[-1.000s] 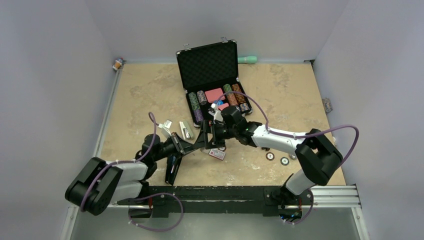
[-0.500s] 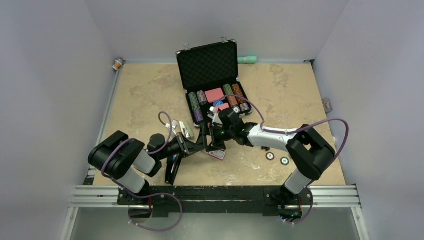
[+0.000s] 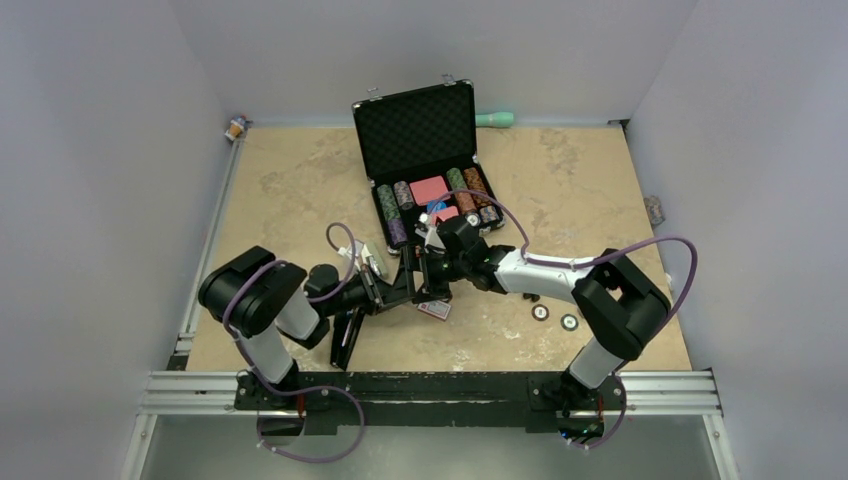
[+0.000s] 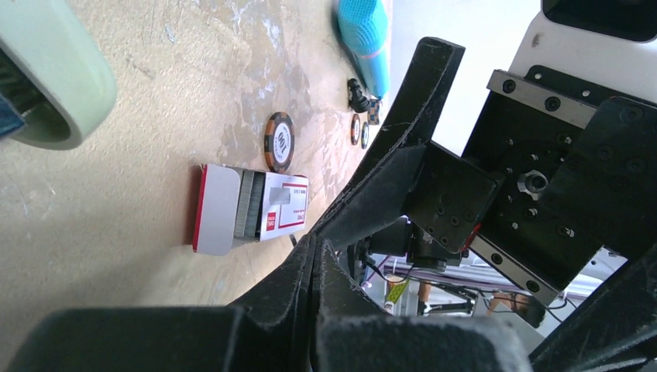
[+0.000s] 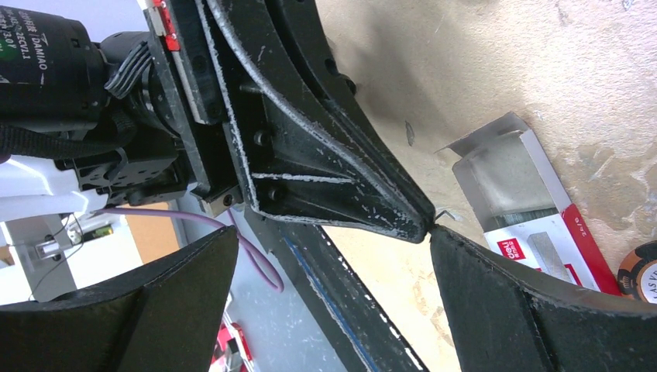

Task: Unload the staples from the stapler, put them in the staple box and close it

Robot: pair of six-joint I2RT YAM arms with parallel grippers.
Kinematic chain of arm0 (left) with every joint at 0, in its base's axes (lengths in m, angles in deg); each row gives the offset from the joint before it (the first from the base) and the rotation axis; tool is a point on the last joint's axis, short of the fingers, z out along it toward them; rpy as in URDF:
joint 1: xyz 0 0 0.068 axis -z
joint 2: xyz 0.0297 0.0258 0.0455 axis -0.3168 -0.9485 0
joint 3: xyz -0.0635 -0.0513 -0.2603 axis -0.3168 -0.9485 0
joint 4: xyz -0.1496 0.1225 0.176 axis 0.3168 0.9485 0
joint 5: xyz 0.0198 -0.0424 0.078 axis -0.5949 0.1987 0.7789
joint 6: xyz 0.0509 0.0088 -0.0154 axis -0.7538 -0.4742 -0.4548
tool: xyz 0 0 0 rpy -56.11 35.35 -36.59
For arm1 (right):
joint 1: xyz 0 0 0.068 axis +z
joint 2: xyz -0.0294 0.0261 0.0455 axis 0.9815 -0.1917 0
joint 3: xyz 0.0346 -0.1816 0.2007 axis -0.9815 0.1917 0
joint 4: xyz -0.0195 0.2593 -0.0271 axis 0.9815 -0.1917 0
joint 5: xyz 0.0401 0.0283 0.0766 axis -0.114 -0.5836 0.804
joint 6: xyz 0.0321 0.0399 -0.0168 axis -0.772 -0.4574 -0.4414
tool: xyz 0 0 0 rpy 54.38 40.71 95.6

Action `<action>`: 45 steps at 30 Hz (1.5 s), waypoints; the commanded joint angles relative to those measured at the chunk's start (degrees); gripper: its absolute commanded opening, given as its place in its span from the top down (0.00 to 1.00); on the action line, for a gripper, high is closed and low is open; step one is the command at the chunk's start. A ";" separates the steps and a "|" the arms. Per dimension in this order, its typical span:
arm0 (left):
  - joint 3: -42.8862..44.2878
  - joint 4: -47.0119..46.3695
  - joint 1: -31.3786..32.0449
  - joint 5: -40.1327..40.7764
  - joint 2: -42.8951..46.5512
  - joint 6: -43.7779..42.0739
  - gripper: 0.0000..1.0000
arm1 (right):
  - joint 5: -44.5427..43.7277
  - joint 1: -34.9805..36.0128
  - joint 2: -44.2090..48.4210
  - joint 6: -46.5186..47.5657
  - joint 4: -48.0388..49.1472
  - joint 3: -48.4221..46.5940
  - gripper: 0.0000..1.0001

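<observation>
The black stapler [image 3: 344, 340] lies on the tan table, pointing toward the near edge, just below my left wrist. Neither gripper holds it, and the wrist views do not show it. My left gripper [image 3: 408, 287] is shut, its fingers pressed together [image 4: 314, 244]. A tiny bent metal bit [image 5: 445, 215] shows at its tip; I cannot tell whether it is pinched. My right gripper [image 3: 425, 278] is open wide [image 5: 333, 232], with the left gripper's tip between its fingers, close to one pad [image 5: 496, 287].
An open red-and-white staple box [image 3: 434, 309] lies under the grippers, staples showing inside [image 4: 252, 208] [image 5: 519, 209]. An open black case of poker chips [image 3: 425, 160] stands behind. Loose chips [image 3: 541, 312] lie at the right. A silvery item [image 3: 372, 262] lies by the left wrist.
My left arm's elbow and shoulder links swung up and to the right, toward the table. Its gripper edged right toward the right gripper. The right arm shifted slightly; the stapler stayed put.
</observation>
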 commanded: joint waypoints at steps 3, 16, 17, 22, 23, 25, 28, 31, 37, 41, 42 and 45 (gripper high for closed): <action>2.10 -5.87 0.49 0.79 -2.40 -2.56 1.00 | 0.50 -0.12 -0.48 1.43 1.24 -1.95 0.01; 3.61 -5.93 0.49 1.18 -4.97 -3.65 1.00 | -0.64 -0.26 -2.38 1.79 0.90 -3.36 0.01; 3.48 -5.95 0.42 1.24 -4.81 -3.65 1.00 | -0.90 -0.22 -2.38 1.80 0.75 -3.52 0.01; 3.21 -5.86 0.44 1.34 -4.55 -3.95 1.00 | -1.23 -0.64 -2.17 2.13 -0.45 -4.57 0.01; 3.21 -5.97 0.40 1.39 -4.69 -3.95 1.00 | -1.32 -0.81 -1.95 2.25 -0.73 -4.79 0.01; 3.37 -5.95 0.39 1.35 -4.91 -3.97 1.00 | -1.43 -0.97 -1.33 2.35 -1.29 -4.99 0.01; 3.47 -5.93 0.40 1.36 -4.87 -3.93 1.00 | -1.66 -1.17 -0.32 2.57 -2.16 -5.19 0.01; 3.64 -5.91 0.40 1.41 -4.87 -3.95 1.00 | -1.69 -1.26 0.07 2.70 -2.61 -5.22 0.01; 3.73 -5.96 0.44 1.21 -5.47 -3.99 1.00 | -0.85 -1.36 0.53 2.18 -2.01 -4.84 0.01; 3.70 -5.92 0.40 1.37 -5.55 -4.19 1.00 | -0.46 -1.52 1.28 1.83 -1.60 -4.65 0.01; 3.71 -5.94 0.40 1.37 -5.68 -4.22 1.00 | -0.04 -1.57 1.39 1.79 -1.50 -4.65 0.01; 4.33 -5.95 0.40 1.16 -6.34 -3.84 1.00 | 0.56 -1.57 1.79 1.93 -1.86 -5.08 0.01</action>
